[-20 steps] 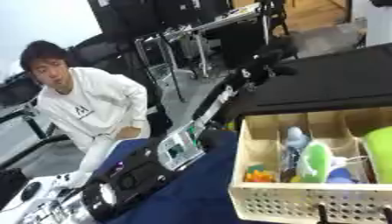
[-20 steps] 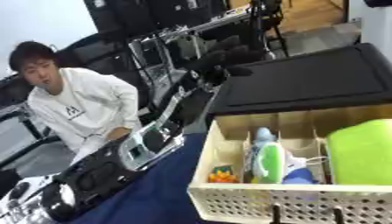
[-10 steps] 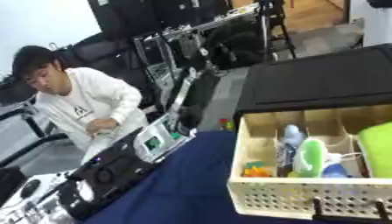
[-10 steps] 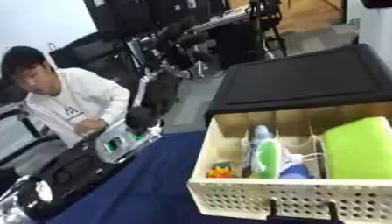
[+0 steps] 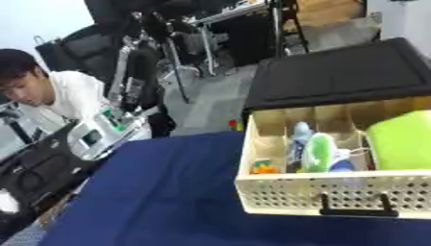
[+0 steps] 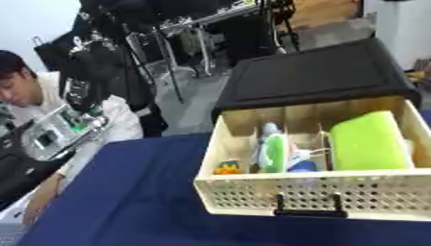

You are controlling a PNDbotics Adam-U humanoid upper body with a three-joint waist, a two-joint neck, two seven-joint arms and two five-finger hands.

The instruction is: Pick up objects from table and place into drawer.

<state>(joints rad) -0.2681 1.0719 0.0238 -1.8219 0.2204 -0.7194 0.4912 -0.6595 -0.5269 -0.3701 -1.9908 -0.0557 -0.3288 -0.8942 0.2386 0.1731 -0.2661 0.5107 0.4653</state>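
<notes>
Our left arm rises at left, its hand unclear; the open drawer holds a green sponge lying front-to-back.

1 open drawer, 1 green pad, 1 blue cloth.

The drawer looks like pale cream plastic, matt, its front wall pierced with rows of small round holes; the inner dividers read as thin, flat panels of a tan, wood-like tone. A black handle on the front looks like smooth plastic or metal, which one cannot be told. The cabinet top behind is black and matt. The table is covered in deep blue cloth, soft and unshiny. The large green item inside has a soft, dull, spongy look. The left arm shows black parts with pale, smooth panels.
</notes>
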